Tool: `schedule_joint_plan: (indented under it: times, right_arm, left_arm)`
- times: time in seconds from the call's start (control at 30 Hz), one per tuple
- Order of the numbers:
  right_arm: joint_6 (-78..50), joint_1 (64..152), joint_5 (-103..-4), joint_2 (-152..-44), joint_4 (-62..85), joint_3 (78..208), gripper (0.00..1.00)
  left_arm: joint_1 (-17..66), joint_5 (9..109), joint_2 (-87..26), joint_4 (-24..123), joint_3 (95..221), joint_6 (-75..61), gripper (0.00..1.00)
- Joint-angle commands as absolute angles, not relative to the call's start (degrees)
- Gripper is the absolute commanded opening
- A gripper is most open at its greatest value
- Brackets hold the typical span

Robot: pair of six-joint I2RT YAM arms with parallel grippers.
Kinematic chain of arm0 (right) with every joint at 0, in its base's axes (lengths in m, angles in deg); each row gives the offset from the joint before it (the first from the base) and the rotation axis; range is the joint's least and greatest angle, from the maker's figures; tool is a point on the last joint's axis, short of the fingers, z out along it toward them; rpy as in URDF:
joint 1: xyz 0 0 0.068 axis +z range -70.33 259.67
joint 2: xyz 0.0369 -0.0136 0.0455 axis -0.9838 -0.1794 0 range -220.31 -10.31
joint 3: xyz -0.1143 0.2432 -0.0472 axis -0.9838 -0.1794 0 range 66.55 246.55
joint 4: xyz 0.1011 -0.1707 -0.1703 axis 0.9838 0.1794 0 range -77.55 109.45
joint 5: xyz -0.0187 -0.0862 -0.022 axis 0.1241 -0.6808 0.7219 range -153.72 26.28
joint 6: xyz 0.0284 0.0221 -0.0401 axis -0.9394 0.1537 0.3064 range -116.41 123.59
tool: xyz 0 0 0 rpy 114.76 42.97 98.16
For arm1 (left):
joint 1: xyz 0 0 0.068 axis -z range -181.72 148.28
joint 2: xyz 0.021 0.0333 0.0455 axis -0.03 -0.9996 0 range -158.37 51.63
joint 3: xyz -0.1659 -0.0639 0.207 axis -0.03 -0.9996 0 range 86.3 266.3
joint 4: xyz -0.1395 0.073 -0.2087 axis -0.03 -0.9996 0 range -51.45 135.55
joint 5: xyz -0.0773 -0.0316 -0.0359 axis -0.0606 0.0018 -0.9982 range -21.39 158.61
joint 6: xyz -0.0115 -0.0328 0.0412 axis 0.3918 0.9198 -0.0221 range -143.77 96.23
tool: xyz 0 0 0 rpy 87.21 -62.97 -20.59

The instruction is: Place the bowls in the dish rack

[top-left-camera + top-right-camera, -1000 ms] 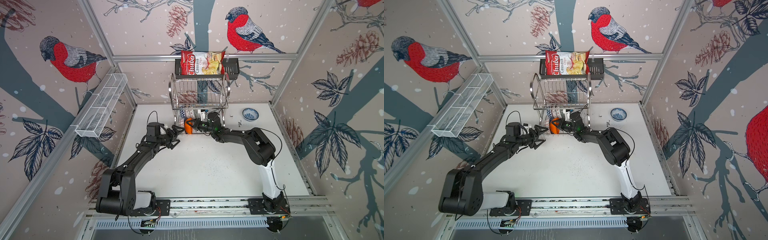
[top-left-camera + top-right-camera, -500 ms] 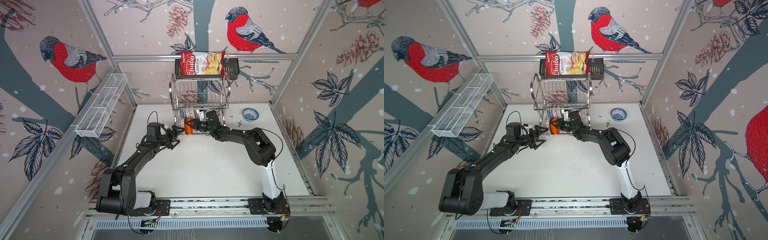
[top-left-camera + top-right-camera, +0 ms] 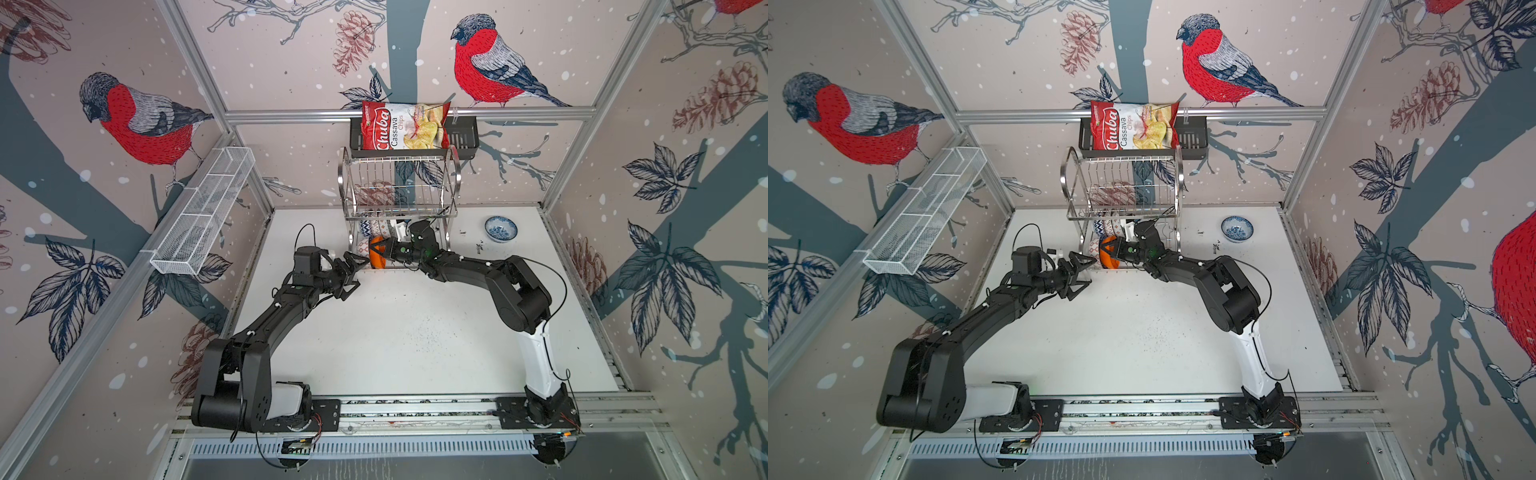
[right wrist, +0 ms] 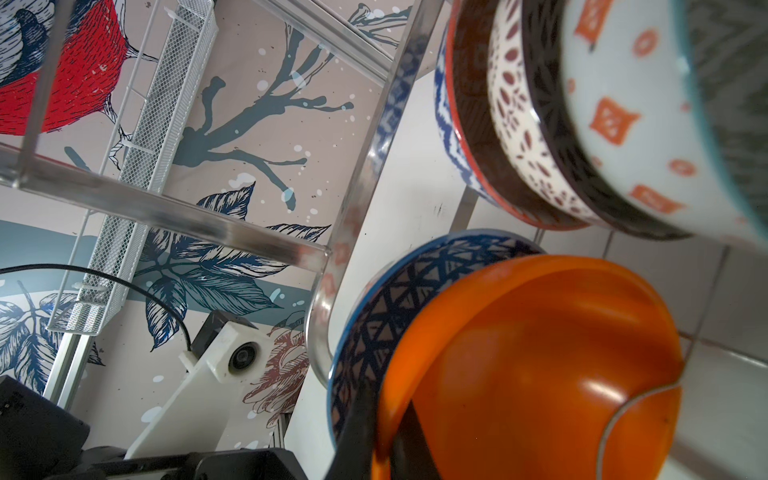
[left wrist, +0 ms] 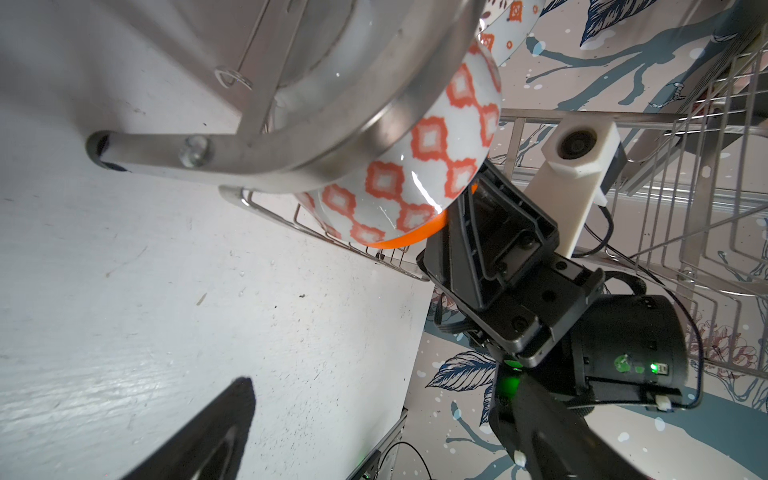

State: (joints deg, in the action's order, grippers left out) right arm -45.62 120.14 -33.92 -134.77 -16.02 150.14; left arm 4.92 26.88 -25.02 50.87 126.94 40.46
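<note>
The right tool (image 3: 382, 250), clamped on the rim of the plain orange bowl (image 3: 375, 261) in the lower tier of the dish rack (image 3: 399, 183) beside the dark blue geometric bowl (image 4: 374, 316), should settle it between wires before releasing; the left tool (image 3: 356, 274) hangs wide open nearby.

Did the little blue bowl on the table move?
No. The blue bowl stays in the same spot, just as far to the right of the dish rack as before.
</note>
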Motion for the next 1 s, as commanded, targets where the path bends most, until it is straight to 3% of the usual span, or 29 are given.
schedule_joint_plan:
  times: [0.0,0.43,0.97]
  right_arm:
    - [-45.1,120.2,-35.0,-134.6,-10.2,149.9,0.09]
    - [-45.9,120.0,-34.6,-134.4,-10.5,150.5,0.2]
    - [-46.4,119.8,-34.9,-133.2,-11.3,149.0,0.23]
  left_arm:
    - [5.0,27.4,-24.7,52.1,126.9,40.3,0.97]
    - [5.0,27.5,-24.8,52.4,126.9,40.4,0.97]
    - [5.0,27.6,-24.4,51.9,126.4,40.0,0.97]
